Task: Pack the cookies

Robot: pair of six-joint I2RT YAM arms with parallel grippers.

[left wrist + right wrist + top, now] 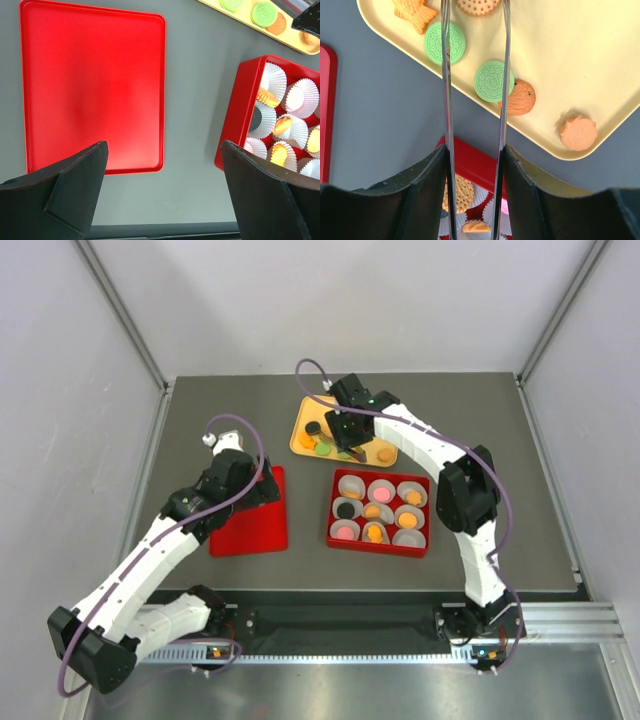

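Note:
Cookies lie on a yellow tray point(303, 416): two green ones point(493, 81) point(445, 42), an orange-brown one point(520, 97), a scalloped orange one point(578, 133). My right gripper point(474, 155) is shut on metal tongs point(446, 75). The tong blades stand apart over the tray, one green cookie between them. It is over the tray in the top view point(348, 435). A red box point(331, 512) of white paper cups holds several cookies. My left gripper point(164, 150) is open and empty over a red lid point(90, 85).
The red lid point(255, 515) lies flat left of the box. The box sits just in front of the yellow tray. A fish-shaped biscuit point(415, 12) and a round dotted biscuit point(478, 5) also lie on the tray. Grey walls close in the table on three sides.

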